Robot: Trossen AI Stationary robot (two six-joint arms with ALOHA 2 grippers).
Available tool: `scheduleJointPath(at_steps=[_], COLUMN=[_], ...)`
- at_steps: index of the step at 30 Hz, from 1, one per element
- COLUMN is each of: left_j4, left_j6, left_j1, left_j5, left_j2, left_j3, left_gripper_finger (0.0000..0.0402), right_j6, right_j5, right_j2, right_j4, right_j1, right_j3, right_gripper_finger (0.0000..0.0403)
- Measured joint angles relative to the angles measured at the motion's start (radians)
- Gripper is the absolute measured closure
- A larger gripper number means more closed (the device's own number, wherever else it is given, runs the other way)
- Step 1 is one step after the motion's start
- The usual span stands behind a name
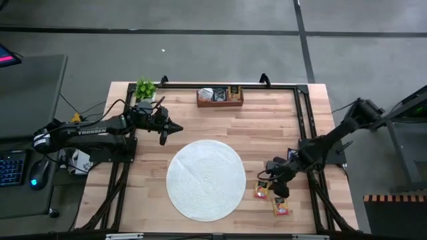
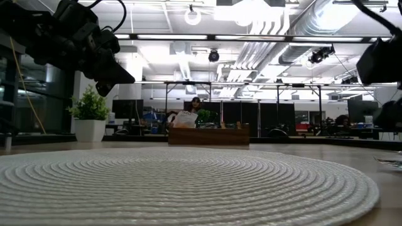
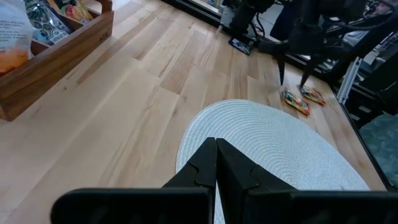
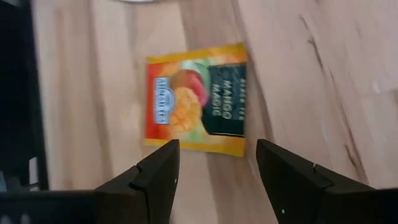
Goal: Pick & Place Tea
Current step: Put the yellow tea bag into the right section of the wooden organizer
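Right gripper point(image 1: 276, 181) hangs low over the table just off the right side of the round mat point(image 1: 205, 179), fingers point(image 4: 155, 177) half open, holding nothing; in its wrist view a red-orange and yellow tea sachet point(image 4: 195, 98) lies flat on the bare wood just past the fingertips, not touched. From above, two sachets near that gripper: one point(image 1: 261, 192) just beside the mat's right rim, the other point(image 1: 281, 207) a bit farther from the mat, close to the table's front edge and the dark frame rail on that side. Left gripper point(image 1: 168, 128) hovers off the mat's upper-left rim, fingers point(image 3: 239, 171) pressed together, empty. Wooden tray point(image 1: 219, 96) sits well beyond the mat at the table's far edge, with sachets and packets point(image 3: 43, 18) inside; which compartment holds what, cannot tell. Small potted plant point(image 1: 145, 88) stands left of the tray near the far corner. Mat itself bare, open wood between mat and tray.
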Motion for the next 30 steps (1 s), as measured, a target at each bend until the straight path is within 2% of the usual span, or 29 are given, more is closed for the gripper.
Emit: scheduleJointPath(at_steps=[23, 30], left_j4=[0.000, 0.000], left_j6=[0.000, 0.000], left_j1=[0.000, 0.000], left_j5=[0.000, 0.000], left_j2=[0.000, 0.000], left_j3=[0.000, 0.000], left_gripper_finger=[0.0401, 0.0401], right_j6=[0.079, 0.105], right_j5=[-0.028, -0.026], right_j2=[0.130, 0.167], right_j4=[0.143, 0.153], right_j1=[0.004, 0.004], right_j3=[0.003, 0.004], right_gripper_finger=[0.0197, 0.0244])
